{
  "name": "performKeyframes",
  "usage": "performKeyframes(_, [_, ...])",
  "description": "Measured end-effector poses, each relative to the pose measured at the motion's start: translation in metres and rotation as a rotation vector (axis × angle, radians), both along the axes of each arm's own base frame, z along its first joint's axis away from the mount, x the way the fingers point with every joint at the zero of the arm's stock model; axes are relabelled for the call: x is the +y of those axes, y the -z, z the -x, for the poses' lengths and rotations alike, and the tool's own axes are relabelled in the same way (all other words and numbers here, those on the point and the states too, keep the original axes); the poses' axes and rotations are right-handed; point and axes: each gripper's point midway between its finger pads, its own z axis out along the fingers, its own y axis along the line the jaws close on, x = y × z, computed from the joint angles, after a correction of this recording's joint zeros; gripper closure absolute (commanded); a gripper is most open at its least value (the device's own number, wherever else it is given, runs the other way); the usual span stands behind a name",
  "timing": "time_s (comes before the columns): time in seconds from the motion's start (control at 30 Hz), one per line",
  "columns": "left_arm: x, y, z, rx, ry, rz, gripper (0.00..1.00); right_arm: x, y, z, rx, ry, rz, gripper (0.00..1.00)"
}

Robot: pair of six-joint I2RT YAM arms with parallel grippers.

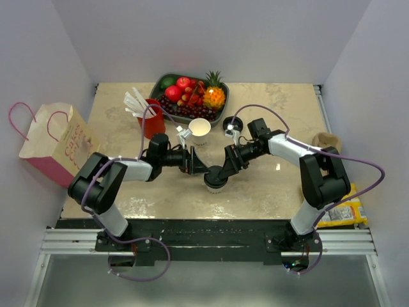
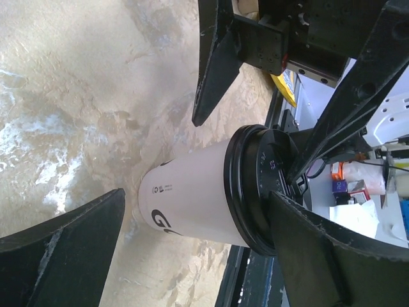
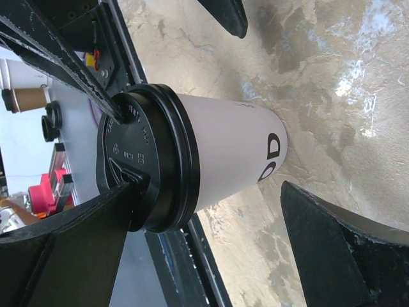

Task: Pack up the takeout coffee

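Far left: bag point(image 1: 54, 142) at the left edge of the bench point(image 1: 281, 102), well apart from the rest. Next, left tool point(image 1: 199, 167): spread wide, pinching nothing. Its wrist view shows one finger point(image 2: 64, 256) low by the bench and the other up at the lid point(image 2: 255, 185), so the gap looks stacked along the cup's height, not across it. Centre: coffee point(image 1: 215, 181) stands upright mid-bench toward the front edge, between the two tools, lid on. Then right tool point(image 1: 228, 166): also spread, nothing pinched, same stacked look, one finger overlapping the lid rim, pressing on it. My read: we're pressing the lid down with both open tools, nothing packed yet. To grasp the cup well next, use one arm only. Left is on the bag side, so right should back off before left closes, or the fingers clash over the lid. Roll the left wrist so the fingers bracket the white wall under the lid, not the lid itself. Squeeze light; a paper wall likely buckles and could pop the lid. Carry it upright, clear of the red cup point(image 1: 153, 125) and open cup point(image 1: 199, 130) behind.
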Motion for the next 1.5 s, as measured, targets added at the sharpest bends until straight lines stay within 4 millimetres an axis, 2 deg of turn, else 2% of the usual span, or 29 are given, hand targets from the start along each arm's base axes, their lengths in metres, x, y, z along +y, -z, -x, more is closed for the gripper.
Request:
performKeyframes(0.3, [-0.002,-0.007,0.001,0.000,0.009,0.032,0.00,0.004,-0.010,0.001,-0.005,-0.011,-0.046,0.01])
performKeyframes(0.4, [-0.002,-0.018,0.005,-0.003,0.013,0.044,0.00,0.008,-0.022,0.002,0.002,-0.028,-0.089,0.01])
performKeyframes(0.5, [0.000,-0.037,0.011,-0.047,0.023,0.067,0.00,0.012,-0.032,0.001,0.000,-0.042,-0.128,0.01])
performKeyframes(0.6, [0.000,-0.047,0.015,-0.086,0.037,0.075,0.00,0.015,-0.036,-0.002,0.000,-0.038,-0.146,0.01])
performKeyframes(0.87, [-0.005,-0.015,0.036,-0.022,0.070,-0.038,0.00,0.017,-0.024,-0.010,0.023,-0.006,-0.118,0.01])
performKeyframes(1.17, [-0.013,-0.008,0.049,-0.023,0.103,-0.066,0.00,0.020,-0.020,-0.018,0.014,0.022,-0.105,0.01])
performKeyframes(1.37, [-0.012,-0.002,0.045,-0.002,0.108,-0.069,0.03,0.020,-0.017,-0.017,0.024,0.030,-0.100,0.01])
performKeyframes(1.5, [-0.010,0.000,0.026,0.014,0.099,-0.040,0.04,0.020,-0.010,-0.017,0.039,0.031,-0.090,0.01])
